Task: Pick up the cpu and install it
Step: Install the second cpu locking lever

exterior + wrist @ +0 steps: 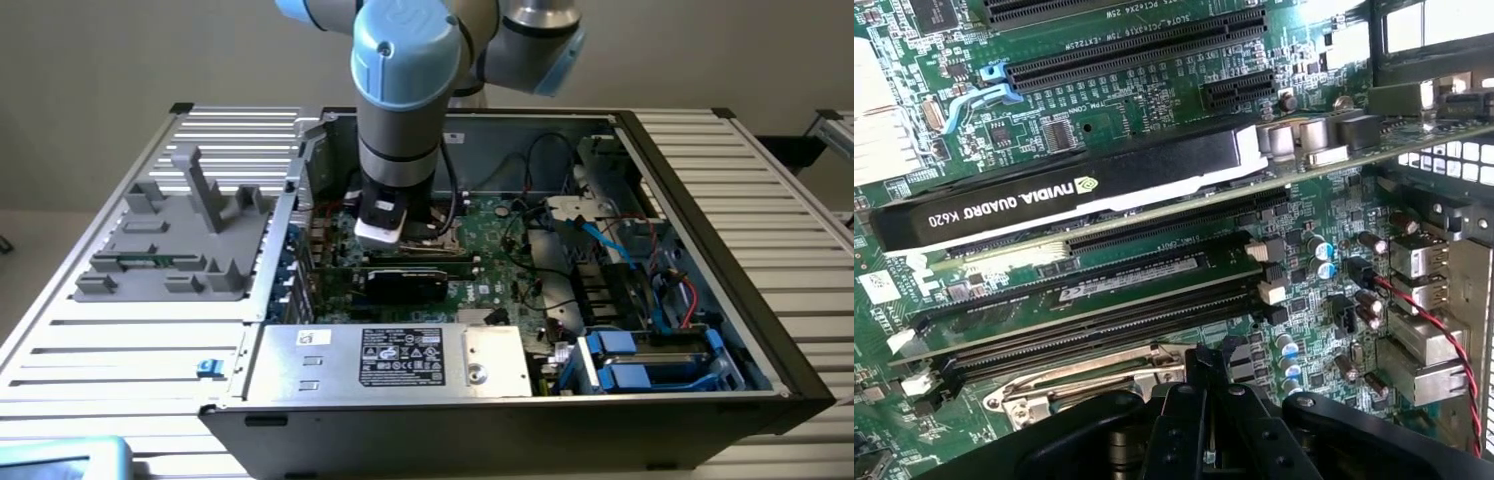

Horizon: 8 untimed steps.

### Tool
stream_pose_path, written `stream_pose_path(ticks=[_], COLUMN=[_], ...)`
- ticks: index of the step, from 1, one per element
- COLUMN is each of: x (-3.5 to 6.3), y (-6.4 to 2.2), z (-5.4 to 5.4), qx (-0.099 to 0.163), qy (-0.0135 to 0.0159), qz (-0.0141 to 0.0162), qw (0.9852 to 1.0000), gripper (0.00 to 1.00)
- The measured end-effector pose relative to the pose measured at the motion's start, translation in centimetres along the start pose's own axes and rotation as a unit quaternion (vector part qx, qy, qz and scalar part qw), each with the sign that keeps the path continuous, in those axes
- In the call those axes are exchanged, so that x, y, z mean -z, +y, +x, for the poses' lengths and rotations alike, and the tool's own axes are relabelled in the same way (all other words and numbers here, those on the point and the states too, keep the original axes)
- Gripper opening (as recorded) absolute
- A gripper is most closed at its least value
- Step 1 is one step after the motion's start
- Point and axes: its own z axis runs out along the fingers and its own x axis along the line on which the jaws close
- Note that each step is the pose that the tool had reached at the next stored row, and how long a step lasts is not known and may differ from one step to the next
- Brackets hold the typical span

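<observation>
We find the arm (400,110) plunging vertically into the computer case (694,200), gripper (1199,425) pressed together just above the socket frame (1084,385).

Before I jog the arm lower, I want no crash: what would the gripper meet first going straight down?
Probably the metal socket frame on the motherboard, just below the shut gripper; depth is unclear.

arm (400,90) reaching straight down, wrist vertical, gripper (1199,420) fingers closed tight together, low in frame
</observation>
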Motion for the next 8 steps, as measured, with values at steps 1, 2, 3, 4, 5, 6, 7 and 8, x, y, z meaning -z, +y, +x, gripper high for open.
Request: stream_pose_path(ticks=[1,2,3,4,5,6,7,8], x=[-0.07,-0.14,-0.2,-0.25,-0.3,-0.36,-0.41,-0.47], y=[0.02,0.03,0.05,0.07,0.08,0.09,0.11,0.12], z=[0.01,0.02,0.03,0.03,0.04,0.04,0.05,0.06], qx=[0.0,0.0,0.0,0.0,0.0,0.0,0.0,0.0], qy=[0.0,-0.0001,-0.0001,-0.0001,-0.0002,-0.0002,-0.0003,-0.0003], qz=[0.0001,0.0002,0.0004,0.0005,0.0007,0.0009,0.0011,0.0013], qw=[1.0,1.0,1.0,1.0,1.0,1.0,1.0,1.0], gripper=[0.11,0.11,0.11,0.11,0.11,0.11,0.11,0.11])
